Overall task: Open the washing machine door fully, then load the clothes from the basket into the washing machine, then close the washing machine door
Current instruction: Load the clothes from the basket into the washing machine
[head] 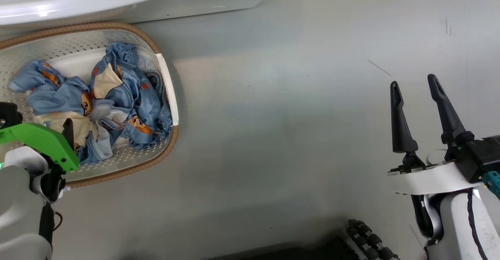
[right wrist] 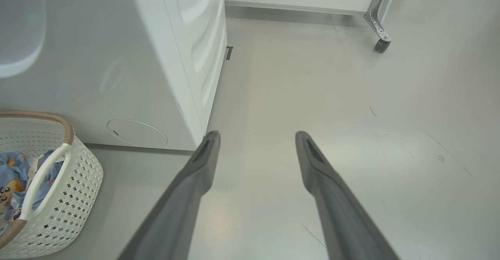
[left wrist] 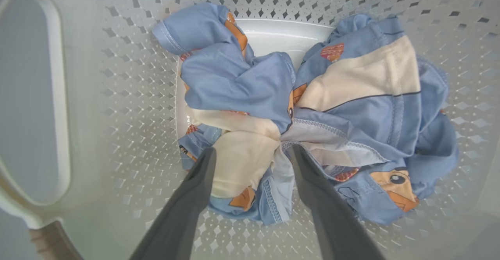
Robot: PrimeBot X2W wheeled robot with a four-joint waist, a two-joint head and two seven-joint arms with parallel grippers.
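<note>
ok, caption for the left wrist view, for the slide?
Open left tool inside the basket, fingers straddling a cream fold of the clothes.

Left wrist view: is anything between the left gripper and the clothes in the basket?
Nothing visible. The left gripper is open inside the basket, its fingers either side of a cream fold of the clothes.

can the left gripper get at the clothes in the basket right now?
Likely yes. The left gripper is open inside the basket, its fingers straddling a cream fold of the clothes, with nothing between them and the fabric.
</note>
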